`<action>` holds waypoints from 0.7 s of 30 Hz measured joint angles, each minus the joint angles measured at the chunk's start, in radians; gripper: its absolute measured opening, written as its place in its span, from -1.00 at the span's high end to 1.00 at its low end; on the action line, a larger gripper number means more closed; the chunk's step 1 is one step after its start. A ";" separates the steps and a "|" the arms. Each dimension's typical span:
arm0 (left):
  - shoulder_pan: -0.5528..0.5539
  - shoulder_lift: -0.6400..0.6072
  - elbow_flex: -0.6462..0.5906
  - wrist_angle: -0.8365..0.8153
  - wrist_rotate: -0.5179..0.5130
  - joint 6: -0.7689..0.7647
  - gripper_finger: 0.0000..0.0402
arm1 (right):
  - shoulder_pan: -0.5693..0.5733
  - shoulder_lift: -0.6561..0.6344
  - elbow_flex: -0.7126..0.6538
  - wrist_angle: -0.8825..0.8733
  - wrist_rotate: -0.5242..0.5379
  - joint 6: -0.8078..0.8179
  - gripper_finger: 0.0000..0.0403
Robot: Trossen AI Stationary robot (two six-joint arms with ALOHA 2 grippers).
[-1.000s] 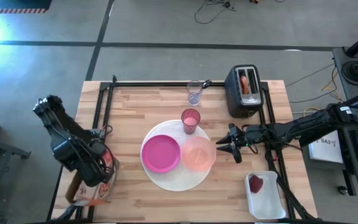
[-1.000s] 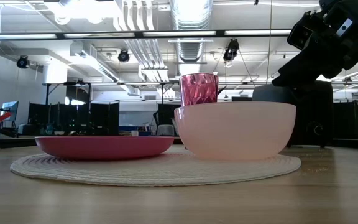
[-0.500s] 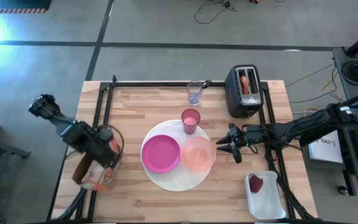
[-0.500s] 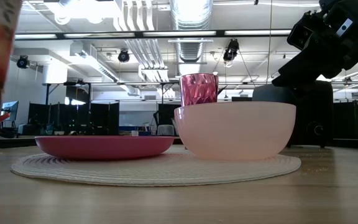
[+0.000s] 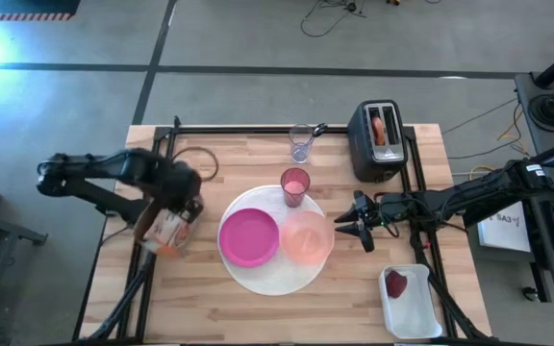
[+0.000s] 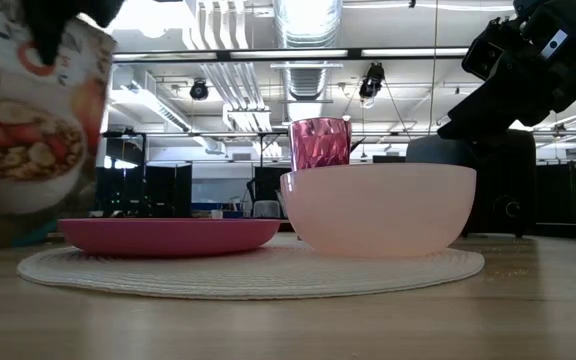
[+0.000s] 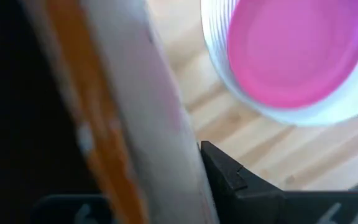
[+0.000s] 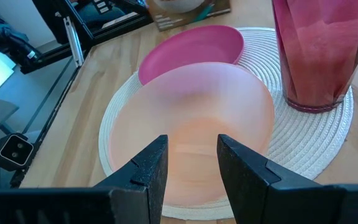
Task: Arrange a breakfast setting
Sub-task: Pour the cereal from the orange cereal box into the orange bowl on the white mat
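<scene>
The left gripper was clamped on a cereal box, carried tilted; the peach bowl lay beyond the magenta plate, nearer the right gripper. That gripper hung empty, jaws parted, just beside the bowl.

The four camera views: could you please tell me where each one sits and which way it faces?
High: overhead, looking straight down on the table; both arms show.
Low: at tabletop height, facing the bowl; one dark arm shows upper right.
Left wrist: on the left arm, past the cereal box held in the left hand.
Right wrist: behind the open right hand, facing the bowl.
All share the pink plate.
</scene>
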 joint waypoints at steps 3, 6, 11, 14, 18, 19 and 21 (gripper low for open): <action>0.092 0.029 0.036 0.004 -0.028 0.149 1.00 | 0.000 0.000 0.000 0.000 0.000 0.000 0.37; 0.167 0.067 0.078 0.005 -0.048 0.301 1.00 | 0.000 0.000 0.000 0.000 0.000 0.000 0.37; 0.270 0.140 0.154 0.005 -0.088 0.510 1.00 | 0.000 0.000 0.000 0.000 0.000 0.000 0.37; 0.322 0.191 0.202 0.006 -0.114 0.601 1.00 | 0.000 0.000 0.000 0.000 0.000 0.000 0.37; 0.365 0.261 0.277 0.009 -0.138 0.672 1.00 | 0.000 0.000 0.000 0.000 0.000 0.000 0.37; 0.369 0.277 0.298 0.009 -0.147 0.691 1.00 | 0.000 0.000 0.000 0.000 0.000 0.000 0.37; 0.376 0.310 0.337 0.008 -0.164 0.724 1.00 | 0.000 0.000 0.000 0.000 0.000 0.000 0.37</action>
